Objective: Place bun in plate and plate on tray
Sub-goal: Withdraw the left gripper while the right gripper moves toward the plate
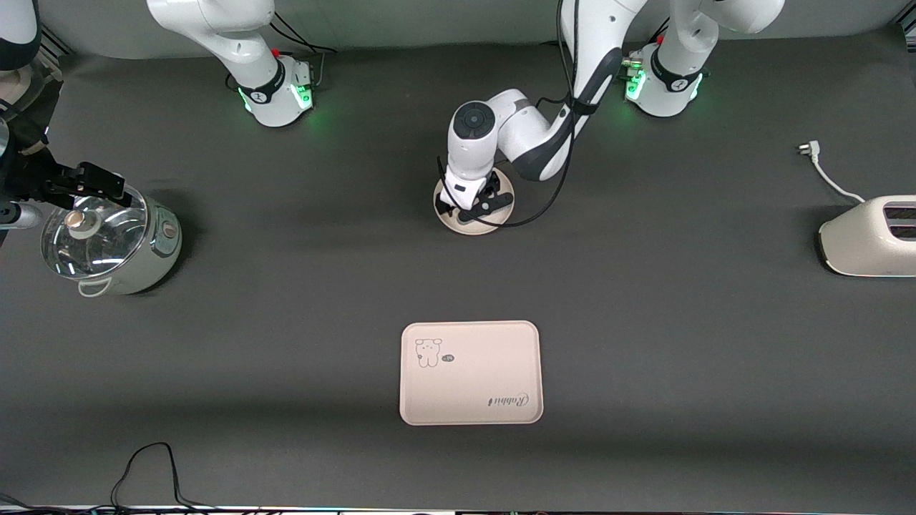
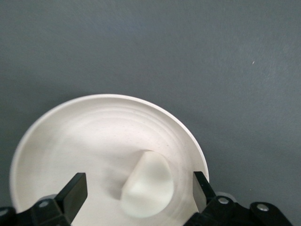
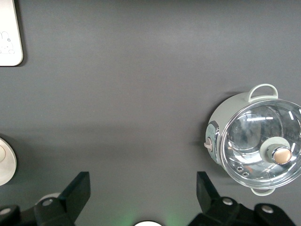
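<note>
One step done: bun (image 2: 148, 184) lies in plate (image 2: 101, 141).
Left end effector (image 2: 138, 193): spread wide, empty, over the bun.
Right end effector (image 3: 143, 190): spread, waiting beside pot (image 3: 256, 143).
Next, likely: grip plate rim, carry to tray (image 1: 470, 373), nearer the camera on the tabletop (image 1: 680, 322).

A glass-lidded pale green cooking pot (image 1: 111, 239) is set at the right arm's end of the table, a cream toaster (image 1: 869, 236) with its white plug (image 1: 809, 149) at the left arm's end.
</note>
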`<state>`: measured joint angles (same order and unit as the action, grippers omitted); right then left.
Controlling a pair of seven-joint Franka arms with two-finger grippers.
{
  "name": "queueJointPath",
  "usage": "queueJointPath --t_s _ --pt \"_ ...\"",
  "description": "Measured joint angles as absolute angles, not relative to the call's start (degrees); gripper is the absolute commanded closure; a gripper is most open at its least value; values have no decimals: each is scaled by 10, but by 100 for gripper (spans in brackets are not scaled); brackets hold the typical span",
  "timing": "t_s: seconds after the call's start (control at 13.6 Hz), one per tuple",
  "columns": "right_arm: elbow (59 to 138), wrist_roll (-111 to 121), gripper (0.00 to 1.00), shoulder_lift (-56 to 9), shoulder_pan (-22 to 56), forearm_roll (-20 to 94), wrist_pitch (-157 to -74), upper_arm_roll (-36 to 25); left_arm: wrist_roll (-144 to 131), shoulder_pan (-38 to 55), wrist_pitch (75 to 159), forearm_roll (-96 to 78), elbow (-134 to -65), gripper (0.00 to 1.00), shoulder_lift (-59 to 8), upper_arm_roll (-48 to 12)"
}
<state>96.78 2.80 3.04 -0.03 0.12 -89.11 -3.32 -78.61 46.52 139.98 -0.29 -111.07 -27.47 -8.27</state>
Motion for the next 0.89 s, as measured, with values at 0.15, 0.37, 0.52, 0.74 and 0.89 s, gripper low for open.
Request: queueJointPath --t_s 0.15,0.37,0.52,0.74,0.89 --pt "968 28 0 30 0 1 -891 -33 -786 459 1329 12 -1098 0 -227 -67" --pt "968 28 0 35 5 2 -891 -30 -767 433 1209 62 -1079 0 -138 -42" --pt "968 22 0 43 29 2 -890 -30 -696 385 1155 70 -1072 0 -94 -35" --pt "972 -48 0 57 94 6 -884 -29 -541 283 1097 71 -1039 0 -71 -30" --pt "984 -128 0 69 156 15 -883 -27 -441 221 1069 72 -1005 0 -72 -29"
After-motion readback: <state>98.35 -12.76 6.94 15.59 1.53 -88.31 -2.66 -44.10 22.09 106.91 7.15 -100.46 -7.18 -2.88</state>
